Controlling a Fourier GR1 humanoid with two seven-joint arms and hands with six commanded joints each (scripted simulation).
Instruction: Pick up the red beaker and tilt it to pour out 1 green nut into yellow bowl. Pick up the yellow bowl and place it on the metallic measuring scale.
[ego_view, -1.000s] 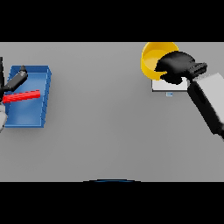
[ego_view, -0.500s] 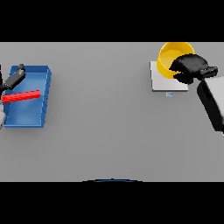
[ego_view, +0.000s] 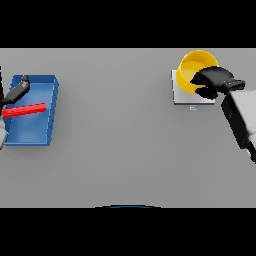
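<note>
Head view: right hand (ego_view: 214, 80) grips yellow bowl (ego_view: 194, 70) on scale (ego_view: 186, 95).

The right hand (ego_view: 214, 81) was black and matte, rounded and bulky across its back, with thick dark fingers and a short stubby digit jutting out toward the view's right side. Behind it ran a pale forearm, boxy and flat-sided, light grey to off-white on its upper face, with a dark grey to black band along its outer edge. The left hand (ego_view: 18, 91) showed only in part at the view's left margin: a slim black piece with a slightly lighter grey tip. Below it, at the very edge, sat a small patch of white and pale grey arm casing.
</note>
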